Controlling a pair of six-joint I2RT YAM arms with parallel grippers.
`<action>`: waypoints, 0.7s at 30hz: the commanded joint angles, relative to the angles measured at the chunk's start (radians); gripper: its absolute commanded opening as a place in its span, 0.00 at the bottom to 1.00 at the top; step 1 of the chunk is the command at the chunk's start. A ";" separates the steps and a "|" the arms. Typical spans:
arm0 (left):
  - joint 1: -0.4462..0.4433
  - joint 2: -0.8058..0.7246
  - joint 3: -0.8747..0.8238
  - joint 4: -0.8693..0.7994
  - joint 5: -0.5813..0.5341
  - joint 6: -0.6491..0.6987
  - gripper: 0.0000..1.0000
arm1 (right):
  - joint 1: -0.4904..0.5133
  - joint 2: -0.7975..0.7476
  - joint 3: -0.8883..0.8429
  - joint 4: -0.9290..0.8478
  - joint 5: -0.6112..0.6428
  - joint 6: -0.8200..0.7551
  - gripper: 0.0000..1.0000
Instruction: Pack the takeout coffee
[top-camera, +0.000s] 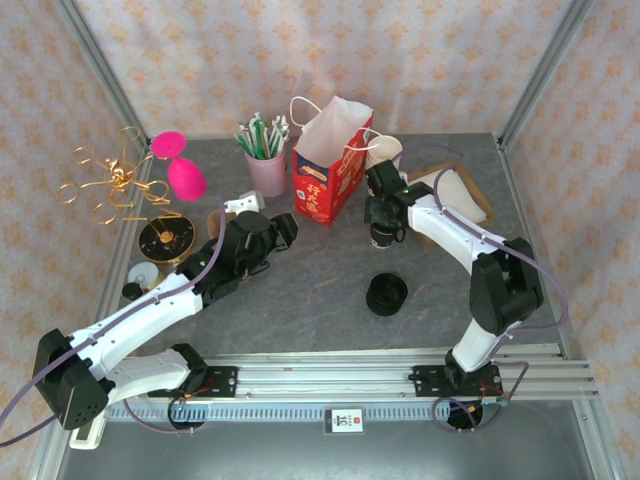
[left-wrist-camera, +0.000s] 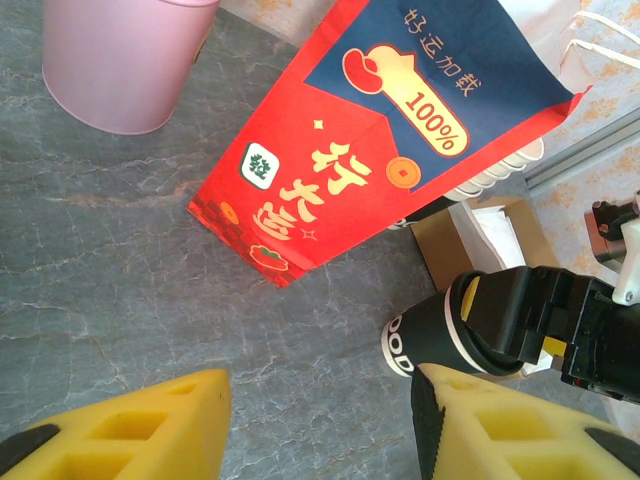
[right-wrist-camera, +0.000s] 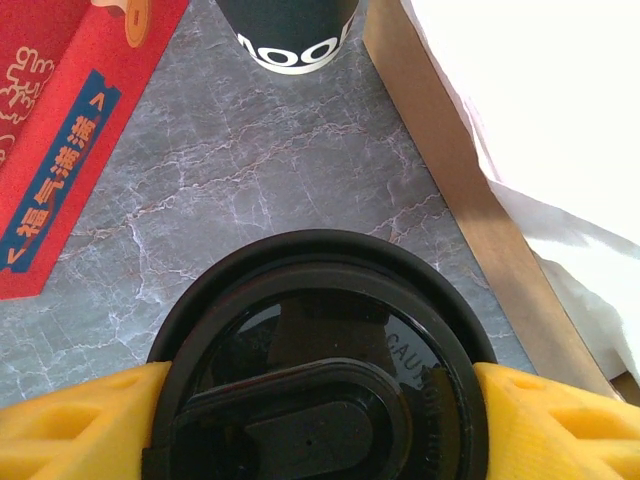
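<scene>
The table (right-wrist-camera: 300, 170) is matt grey veined stone, the bag (left-wrist-camera: 330, 170) smooth printed paper, the lid (right-wrist-camera: 320, 340) glossy black plastic.

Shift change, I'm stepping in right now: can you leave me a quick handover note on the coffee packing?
The left gripper is open and empty, facing the red bag. The right gripper is shut on a cup with a black lid. Another dark cup stands on the table just past the lid, outside the bag. Done: lidded cup gripped. Left: probably lift the lidded cup, then put it in the bag.
</scene>
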 joint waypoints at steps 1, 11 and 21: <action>0.006 0.002 -0.007 -0.007 -0.019 0.001 0.52 | 0.003 0.088 -0.085 -0.109 -0.058 0.032 0.72; 0.006 -0.024 -0.004 -0.019 -0.009 0.003 0.53 | 0.002 0.033 -0.033 -0.152 -0.004 0.053 0.66; 0.006 0.003 0.020 -0.004 0.076 0.014 0.54 | 0.000 -0.119 -0.127 -0.195 0.043 0.126 0.66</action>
